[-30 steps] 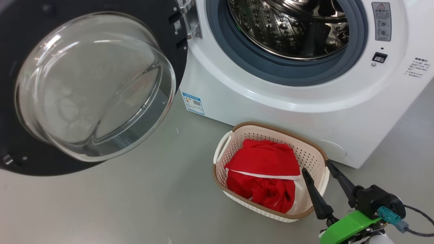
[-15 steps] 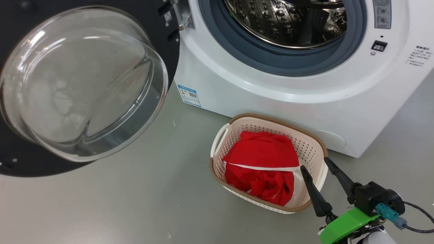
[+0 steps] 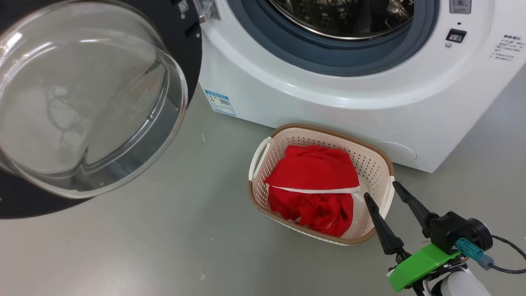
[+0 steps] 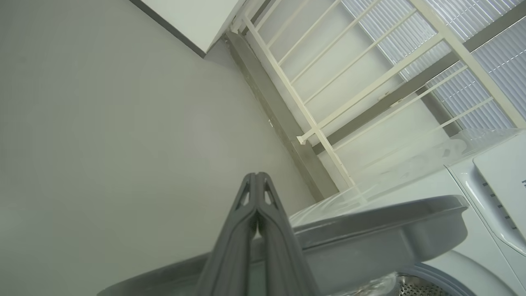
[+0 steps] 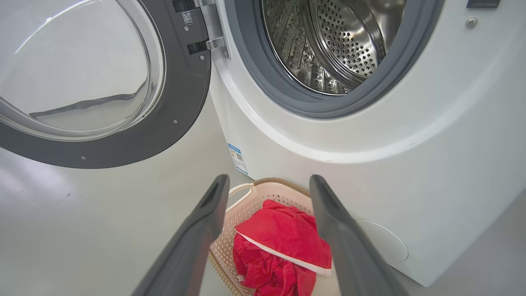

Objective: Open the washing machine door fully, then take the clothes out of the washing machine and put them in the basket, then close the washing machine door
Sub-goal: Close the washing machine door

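Dark fingers of the right tool (image 3: pixel 381 189) are standing wide apart, gripping nothing, hovering at the right-hand corner of the basket (image 3: pixel 328 130). Red clothes (image 3: pixel 312 172) are lying heaped inside it. Basket is sitting on the floor (image 3: pixel 164 238), just before the washing machine (image 3: pixel 328 102). Washing machine door (image 3: pixel 82 102) is hanging open to the left. Left tool (image 4: pixel 257 174) is pinched fully together, carrying nothing, pointing past the door's grey edge.
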